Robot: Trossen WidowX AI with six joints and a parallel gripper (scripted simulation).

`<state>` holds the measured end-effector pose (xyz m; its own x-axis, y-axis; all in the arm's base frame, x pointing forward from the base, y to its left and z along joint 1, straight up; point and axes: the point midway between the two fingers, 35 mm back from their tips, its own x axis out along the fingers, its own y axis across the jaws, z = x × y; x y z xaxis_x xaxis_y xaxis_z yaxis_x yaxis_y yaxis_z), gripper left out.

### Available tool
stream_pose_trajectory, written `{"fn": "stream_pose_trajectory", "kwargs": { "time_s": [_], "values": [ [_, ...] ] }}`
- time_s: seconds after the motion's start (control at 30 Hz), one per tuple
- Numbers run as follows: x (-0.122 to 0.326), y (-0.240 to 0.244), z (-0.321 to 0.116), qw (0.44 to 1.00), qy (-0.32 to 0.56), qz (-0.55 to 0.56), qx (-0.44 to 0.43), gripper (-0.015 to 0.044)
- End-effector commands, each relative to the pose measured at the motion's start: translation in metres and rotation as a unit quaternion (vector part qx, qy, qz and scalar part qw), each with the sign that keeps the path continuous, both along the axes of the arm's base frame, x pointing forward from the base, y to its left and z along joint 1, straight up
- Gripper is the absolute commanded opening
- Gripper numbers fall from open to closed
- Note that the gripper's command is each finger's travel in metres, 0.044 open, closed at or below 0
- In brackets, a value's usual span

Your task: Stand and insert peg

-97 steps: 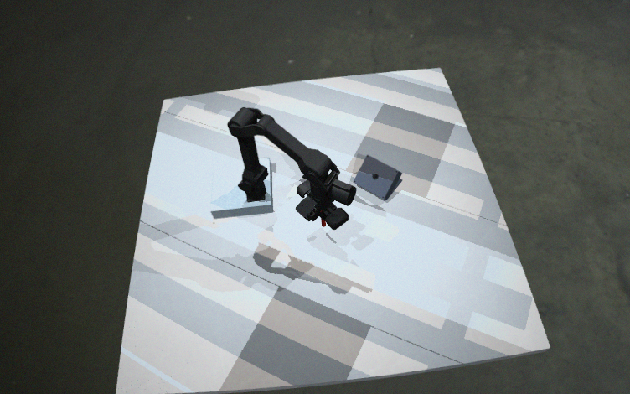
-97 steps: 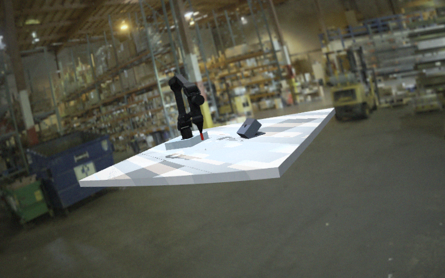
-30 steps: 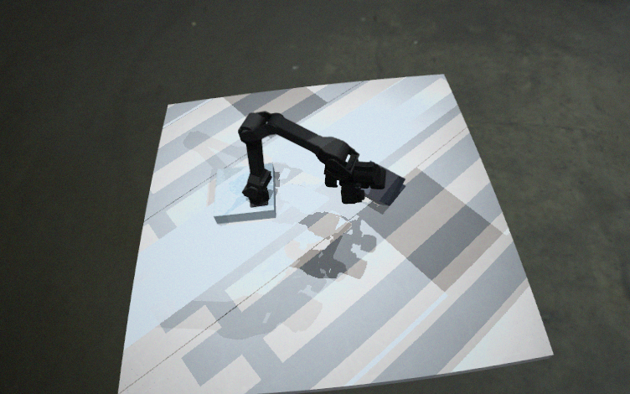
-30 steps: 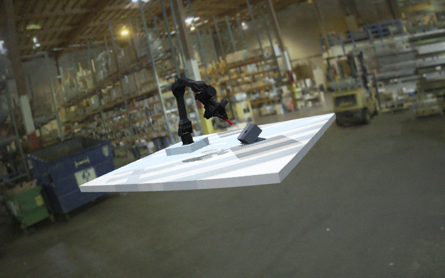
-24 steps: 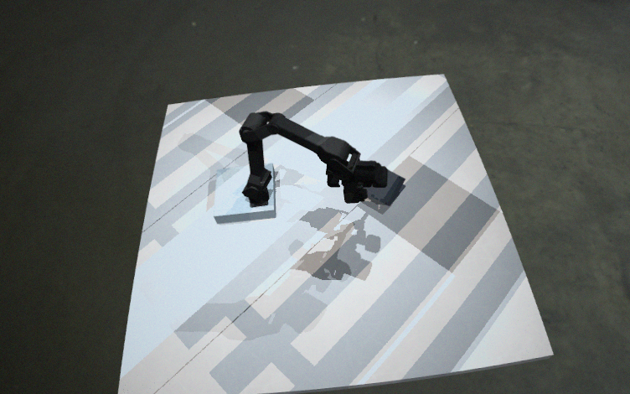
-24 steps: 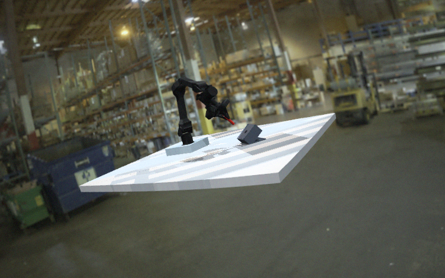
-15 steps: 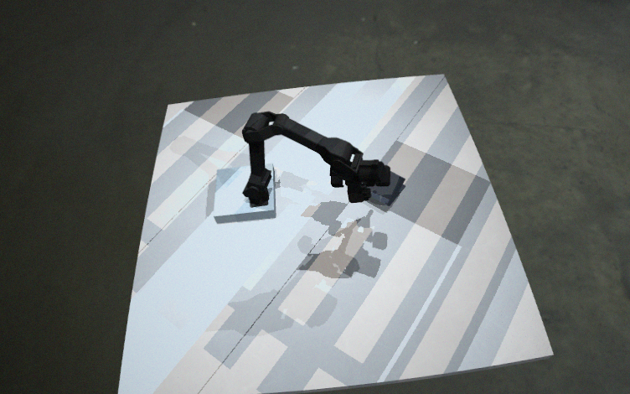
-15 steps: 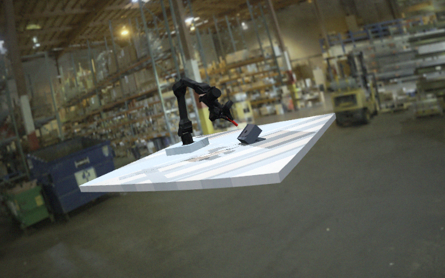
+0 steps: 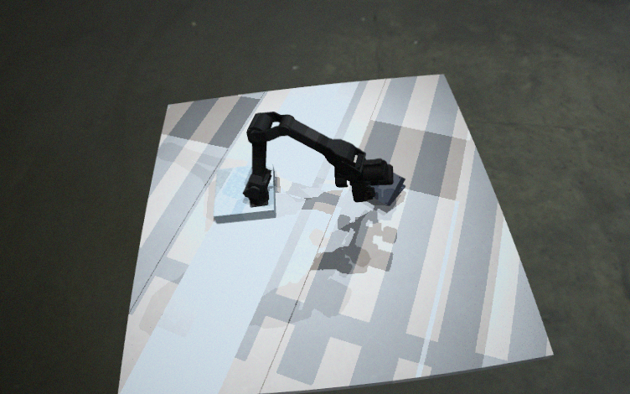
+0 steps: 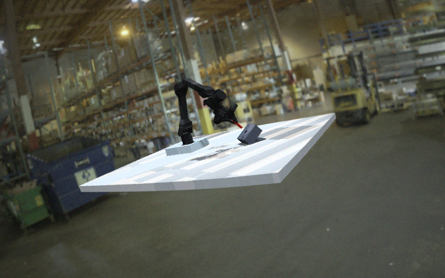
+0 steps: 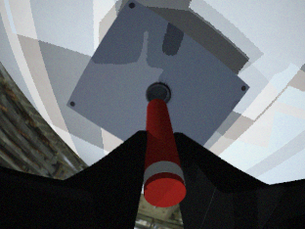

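Observation:
The red peg (image 10: 238, 124) (image 11: 160, 129) is between the fingers of my gripper (image 10: 233, 119) (image 11: 159, 140), which is shut on it. In the wrist view the end with the pale band is nearest the camera and the plain end points away, toward the panel. The dark blue-grey sloped panel (image 9: 394, 189) (image 10: 251, 135) (image 11: 200, 83) has one round hole (image 10: 245, 131) (image 11: 158, 92) in its face. In the wrist view the plain end overlaps the hole's lower edge. In the exterior view the peg tilts downward, with its tip just above the panel, apart from it. In the top view the arm hides the peg.
The arm's base stands on a pale blue-grey block (image 9: 245, 215) (image 10: 183, 149) on the patterned table (image 9: 223, 297) (image 10: 183, 183). The panel casts a shadow behind it. Small dark dots mark the panel's corners in the wrist view.

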<state>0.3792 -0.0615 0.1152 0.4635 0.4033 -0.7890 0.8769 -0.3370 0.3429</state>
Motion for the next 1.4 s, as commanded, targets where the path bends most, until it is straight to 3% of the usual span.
{"fn": "stream_pose_trajectory", "kwargs": {
  "time_s": [0.0, 1.37],
  "values": [
    [0.000, 0.002, -0.004, 1.000, 0.003, 0.001, 0.005, 0.0000],
    [0.012, 0.010, -0.018, 1.000, -0.006, 0.005, 0.003, 0.0000]
  ]
}}
